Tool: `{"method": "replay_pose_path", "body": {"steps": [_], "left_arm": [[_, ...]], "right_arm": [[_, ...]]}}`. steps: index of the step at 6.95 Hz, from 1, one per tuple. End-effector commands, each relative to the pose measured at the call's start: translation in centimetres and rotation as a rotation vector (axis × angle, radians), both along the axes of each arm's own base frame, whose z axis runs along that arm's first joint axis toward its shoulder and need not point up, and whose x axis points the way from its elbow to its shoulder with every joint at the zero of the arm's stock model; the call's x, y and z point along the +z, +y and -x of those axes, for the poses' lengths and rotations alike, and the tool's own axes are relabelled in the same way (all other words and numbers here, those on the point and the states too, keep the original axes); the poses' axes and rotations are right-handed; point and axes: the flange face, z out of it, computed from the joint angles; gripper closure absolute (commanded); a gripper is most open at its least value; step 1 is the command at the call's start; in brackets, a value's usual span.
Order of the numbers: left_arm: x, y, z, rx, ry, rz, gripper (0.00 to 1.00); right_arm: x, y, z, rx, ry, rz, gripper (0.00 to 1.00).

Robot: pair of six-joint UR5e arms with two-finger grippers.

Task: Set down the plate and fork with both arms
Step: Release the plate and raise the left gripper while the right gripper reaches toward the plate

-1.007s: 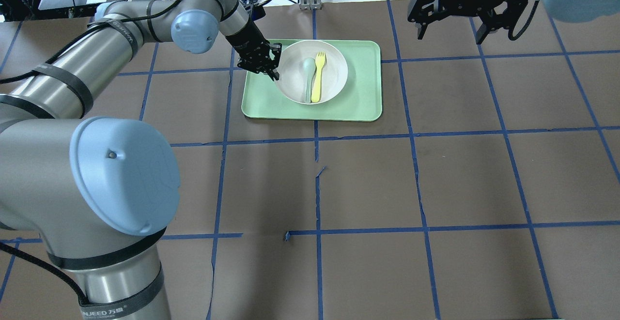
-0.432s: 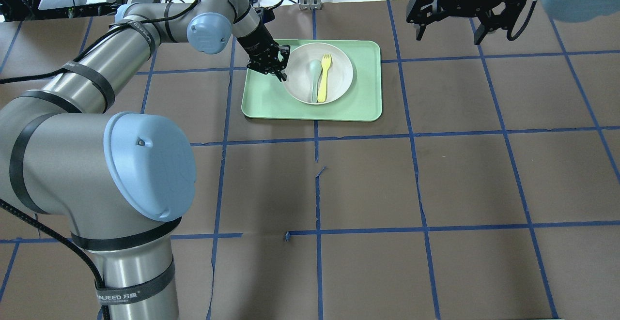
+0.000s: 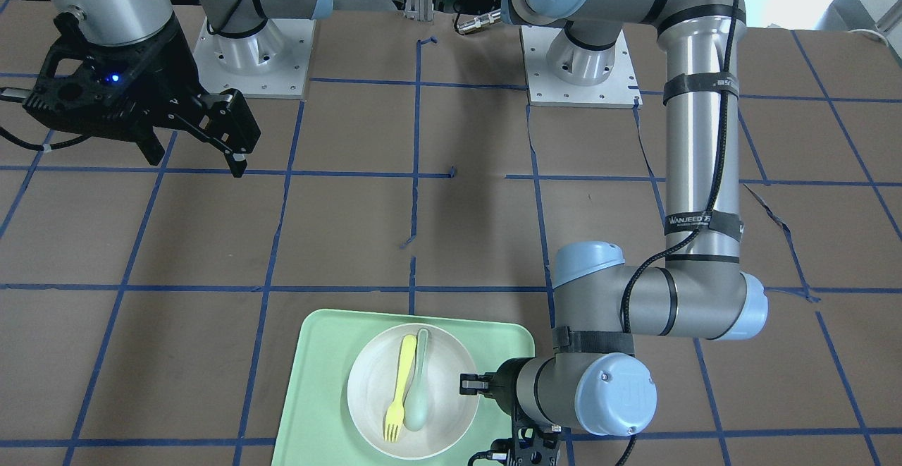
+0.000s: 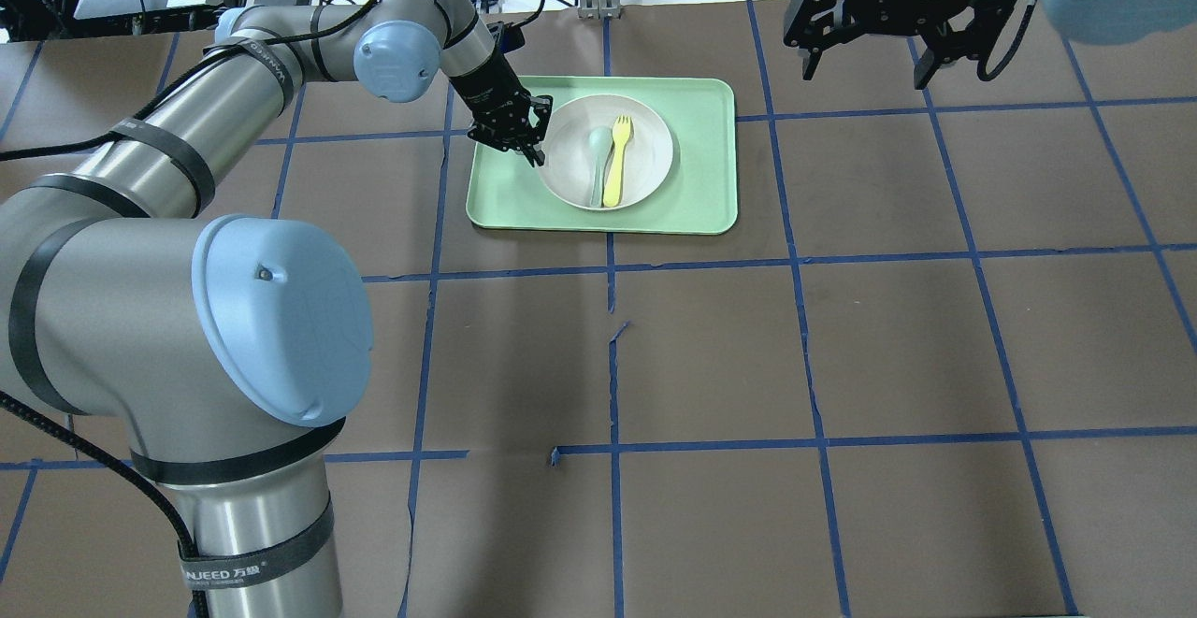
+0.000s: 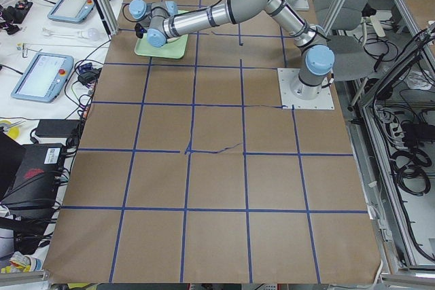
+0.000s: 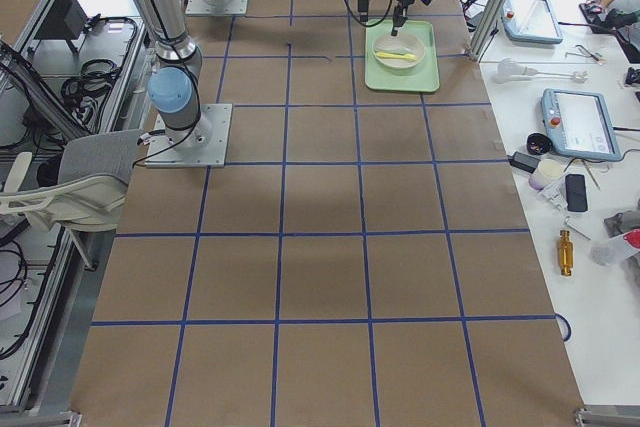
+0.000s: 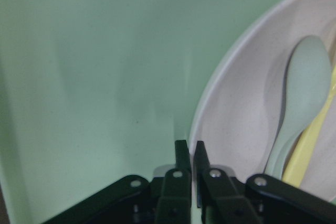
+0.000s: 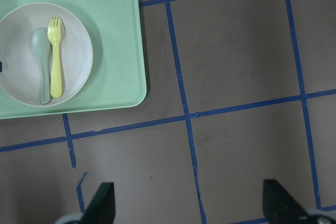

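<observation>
Pinching the raised rim of the round, speckled off-white plate point(image 4: 647, 167), the left hand point(image 4: 529, 137) has its 2 thin black fingers point(image 7: 182, 157) clamped on it. The plate sits on a smooth mint-green rectangular tray point(image 4: 701, 199) with rounded corners. A yellow plastic fork point(image 4: 615, 158) and a pale grey-green spoon point(image 4: 595, 156) lie side by side in it. The right hand point(image 4: 865, 74) hangs spread wide above the brown paper-covered table point(image 4: 842, 347), well apart.

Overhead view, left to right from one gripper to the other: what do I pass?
Black left gripper → pale grey-green plastic spoon → bright yellow plastic fork → black right gripper. The round off-white plate is omitted: it spans spoon and fork.
</observation>
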Motion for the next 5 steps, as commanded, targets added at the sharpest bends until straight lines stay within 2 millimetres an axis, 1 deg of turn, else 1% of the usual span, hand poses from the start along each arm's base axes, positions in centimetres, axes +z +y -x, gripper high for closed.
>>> {"method": "replay_pose_path", "body": {"steps": [1, 2, 3, 4, 5], "left_arm": [[1.0, 0.2, -0.6, -0.003, -0.024, -0.003, 0.01], [2.8, 0.3, -0.4, 0.011, -0.022, 0.014, 0.0], [6.5, 0.9, -1.1, 0.023, -0.031, 0.022, 0.0], [10.6, 1.7, -6.0, 0.077, -0.064, 0.001, 0.0], [13.8, 2.6, -10.9, 0.122, -0.128, -0.007, 0.0]], "right_arm": [[-0.9, 0.0, 0.4, -0.005, -0.003, -0.018, 0.0], [-0.9, 0.0, 0.3, -0.002, -0.003, -0.019, 0.0], [-1.0, -0.1, 0.4, 0.0, 0.005, -0.022, 0.0], [-1.9, -0.6, 0.2, 0.003, 0.006, -0.043, 0.0], [-4.5, -3.0, -0.4, 0.014, -0.005, -0.07, 0.0]]}}
